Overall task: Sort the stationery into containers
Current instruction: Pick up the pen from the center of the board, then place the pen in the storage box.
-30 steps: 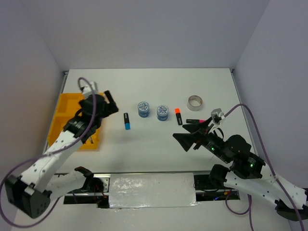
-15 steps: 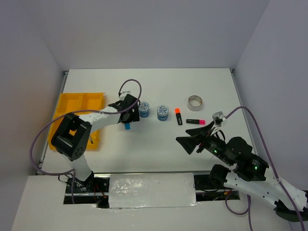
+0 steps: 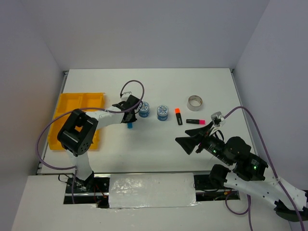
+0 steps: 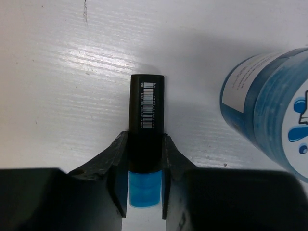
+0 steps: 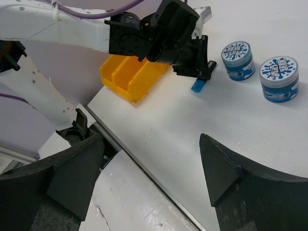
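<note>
**A:** Blue-ended highlighter (image 4: pixel 147 106): who has it?
**B:** The left gripper (image 4: pixel 144 144). Its fingers are drawn in close and press both sides of the black barrel. The barrel lies flat on the white table (image 3: pixel 159 84), left of centre, with a blue lidded tub just beside it.
**A:** And the right gripper (image 5: pixel 151 144)?
**B:** It is spread wide with nothing in it, above the near right part.
**A:** Further out?
**B:** A yellow tray (image 3: pixel 67 103) sits by the left edge. A second blue lidded tub, an orange highlighter (image 3: pixel 177 116), a pink highlighter (image 3: pixel 195 121) and a tape ring (image 3: pixel 195 102) lie toward the right edge. Plain pale walls stand around.
</note>
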You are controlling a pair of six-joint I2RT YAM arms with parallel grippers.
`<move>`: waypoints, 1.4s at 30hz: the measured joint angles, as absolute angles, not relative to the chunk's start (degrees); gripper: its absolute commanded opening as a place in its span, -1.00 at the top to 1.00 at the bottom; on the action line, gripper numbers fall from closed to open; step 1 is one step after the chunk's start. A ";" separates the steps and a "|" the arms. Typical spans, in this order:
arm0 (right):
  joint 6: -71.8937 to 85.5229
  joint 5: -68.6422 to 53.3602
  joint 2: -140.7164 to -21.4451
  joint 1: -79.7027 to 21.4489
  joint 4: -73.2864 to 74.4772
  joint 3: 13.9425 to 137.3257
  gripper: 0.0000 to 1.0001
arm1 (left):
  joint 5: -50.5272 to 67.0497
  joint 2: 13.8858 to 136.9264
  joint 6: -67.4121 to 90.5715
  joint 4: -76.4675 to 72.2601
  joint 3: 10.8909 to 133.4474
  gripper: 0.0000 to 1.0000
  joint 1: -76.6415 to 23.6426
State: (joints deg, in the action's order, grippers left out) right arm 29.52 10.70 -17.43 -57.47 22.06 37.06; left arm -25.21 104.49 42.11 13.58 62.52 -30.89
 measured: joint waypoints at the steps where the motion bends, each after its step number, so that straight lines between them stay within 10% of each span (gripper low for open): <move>1: 29.52 10.70 -17.43 -57.47 22.06 37.06 -0.74 | -25.28 104.42 42.04 13.65 62.50 1.00 -30.89; 14: 28.38 9.82 -17.80 -57.47 21.71 36.62 -0.74 | -24.62 87.09 28.21 18.24 69.10 0.97 -17.91; 25: 27.09 8.21 -19.84 -57.47 21.39 35.97 -0.75 | -27.20 96.31 24.12 20.16 72.64 0.68 -6.31; 36: 26.92 6.35 -22.70 -57.47 19.81 34.48 -0.74 | -28.77 97.62 26.15 20.99 72.64 -0.99 -2.96; 42: 26.61 6.24 -23.09 -57.47 20.32 34.50 -0.76 | -29.15 93.67 28.18 22.44 72.62 -0.99 -5.08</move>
State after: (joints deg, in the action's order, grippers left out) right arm 26.61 6.24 -23.09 -57.47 20.32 34.50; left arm -29.15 93.67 28.18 22.44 72.62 -5.08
